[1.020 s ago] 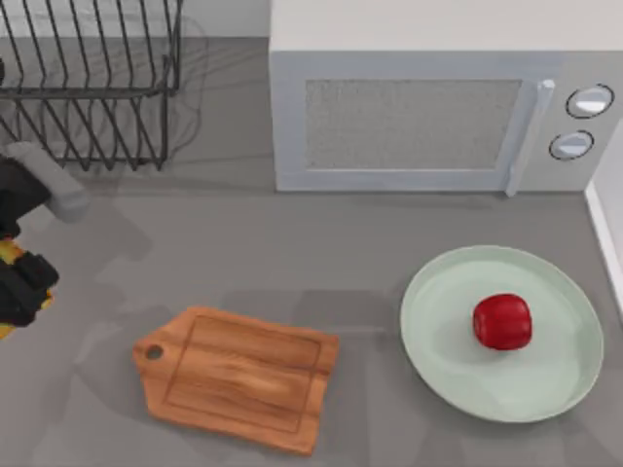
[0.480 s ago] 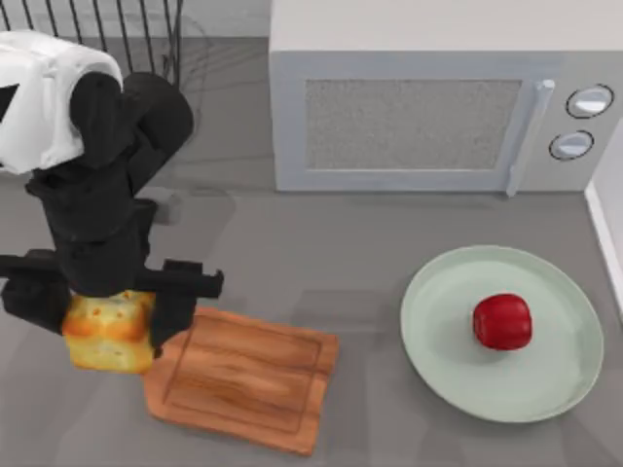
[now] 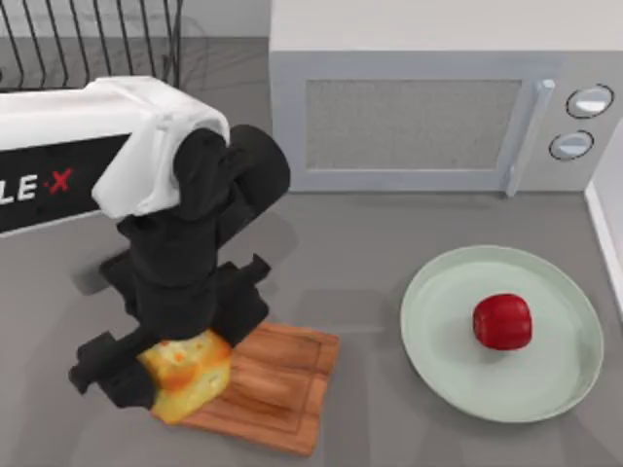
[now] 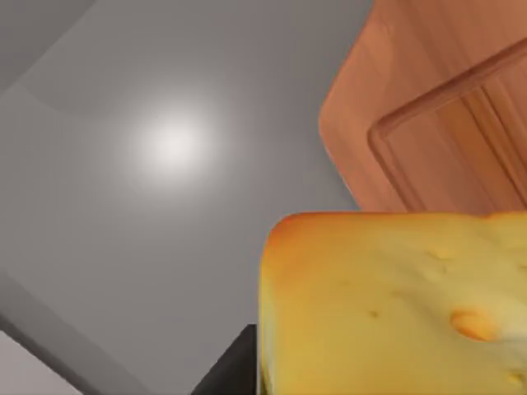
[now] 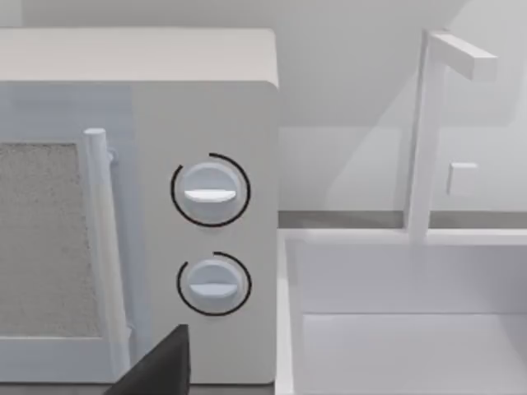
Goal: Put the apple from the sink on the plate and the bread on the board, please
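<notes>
— Bread (image 3: 187, 375): where is it?
— Gripped in the left gripper (image 3: 170, 375), whose jaws are closed on it, over the left end of the board (image 3: 277, 389). In the left wrist view the bread (image 4: 395, 304) fills the near corner, with the board (image 4: 428, 107) beyond it.
— Which way does it sit?
— Tilted, one corner toward the worktop (image 3: 360, 263); it is too blocky to name a long axis. The board's long axis runs left to right, slightly slanted, and its left end is hidden under the arm.
— What's around?
— To the right, well apart from the board, the plate (image 3: 574, 292) with the apple (image 3: 502, 321) resting on it. Behind stands a microwave (image 3: 419, 117); a wire rack (image 3: 88, 39) sits at the back left.
— And the other arm?
— The right wrist view faces the microwave (image 5: 206, 222) knobs and a white sink (image 5: 395, 313) with its tap (image 5: 428, 123). A dark tip of the right gripper (image 5: 160, 366) shows low down; I cannot tell how its jaws stand.
</notes>
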